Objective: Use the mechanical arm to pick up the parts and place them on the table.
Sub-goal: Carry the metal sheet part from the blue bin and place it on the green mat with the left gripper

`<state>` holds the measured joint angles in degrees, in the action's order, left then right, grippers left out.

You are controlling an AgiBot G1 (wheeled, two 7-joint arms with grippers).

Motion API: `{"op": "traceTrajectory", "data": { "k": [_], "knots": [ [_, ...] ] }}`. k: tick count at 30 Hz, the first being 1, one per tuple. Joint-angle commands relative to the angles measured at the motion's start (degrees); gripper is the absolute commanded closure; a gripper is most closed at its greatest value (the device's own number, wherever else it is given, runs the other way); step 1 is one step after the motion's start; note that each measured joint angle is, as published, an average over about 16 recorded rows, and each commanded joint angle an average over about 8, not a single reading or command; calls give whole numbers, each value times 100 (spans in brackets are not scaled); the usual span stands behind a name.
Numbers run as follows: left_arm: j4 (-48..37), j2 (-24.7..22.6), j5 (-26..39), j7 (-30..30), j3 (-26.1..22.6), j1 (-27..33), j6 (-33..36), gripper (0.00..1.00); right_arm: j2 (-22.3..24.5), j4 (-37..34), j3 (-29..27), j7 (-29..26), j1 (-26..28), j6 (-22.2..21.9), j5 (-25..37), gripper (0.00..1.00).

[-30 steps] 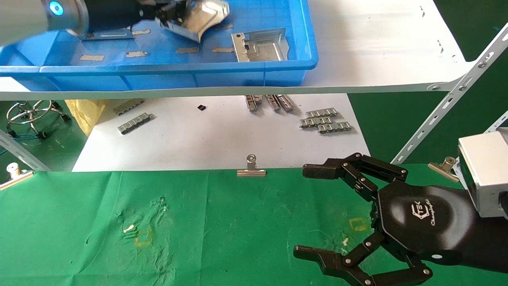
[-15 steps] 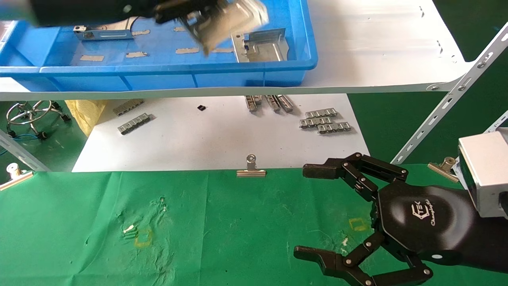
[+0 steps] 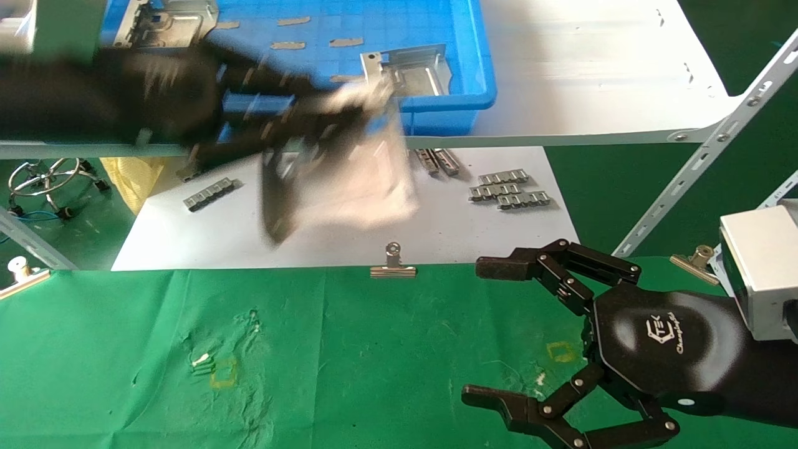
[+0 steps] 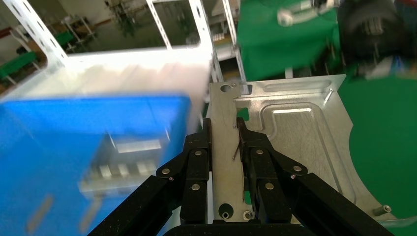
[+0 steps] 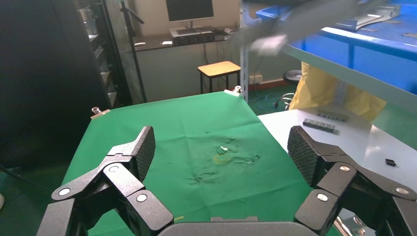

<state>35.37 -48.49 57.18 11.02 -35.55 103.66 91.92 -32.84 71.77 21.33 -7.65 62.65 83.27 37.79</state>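
Gripping the part (image 4: pixel 290 132) by its long flanged edge, the left gripper (image 4: pixel 235 147) has its black fingers (image 4: pixel 196 162) clamped either side of the thin metal, which lets the ribbed plate hang clear and flat for setting down. In the head view that left gripper sits at about ten o'clock, over the white board (image 3: pixel 336 240) and short of the green table (image 3: pixel 374 349); motion blur makes the plate's tilt hard to judge. Half a second earlier the plate was above the blue tray (image 3: pixel 449 93); now it has left the tray, where another part (image 3: pixel 408 68) remains. The right gripper (image 3: pixel 530 337) is parked at four o'clock over the cloth, fingers spread apart and empty, unmoved.
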Motion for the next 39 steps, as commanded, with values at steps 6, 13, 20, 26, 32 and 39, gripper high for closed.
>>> {"op": "traceTrajectory", "data": {
  "k": [6, 13, 20, 26, 32, 39],
  "knots": [
    [757, 799, -620, 668, -589, -743, -60, 100, 0, 0, 0, 0, 0, 0, 0, 0],
    [187, 905, -171, 1819, -1167, -935, -117, 100, 0, 0, 0, 0, 0, 0, 0, 0],
    [-533, 715, 264, 2551, -1639, -912, -122, 100, 0, 0, 1, 0, 0, 0, 0, 0],
    [-941, 545, 400, 2814, -1965, -890, -117, 94, 0, 0, 1, 0, 0, 0, 0, 0],
    [-1361, 346, 598, 3119, -2223, -820, -199, 26, 0, 0, 1, 0, 0, 0, -1, 0],
    [-1919, 135, 758, 3503, -2348, -681, -255, 0, 0, 0, 1, 1, 0, 0, -1, 0]
  ]
}}
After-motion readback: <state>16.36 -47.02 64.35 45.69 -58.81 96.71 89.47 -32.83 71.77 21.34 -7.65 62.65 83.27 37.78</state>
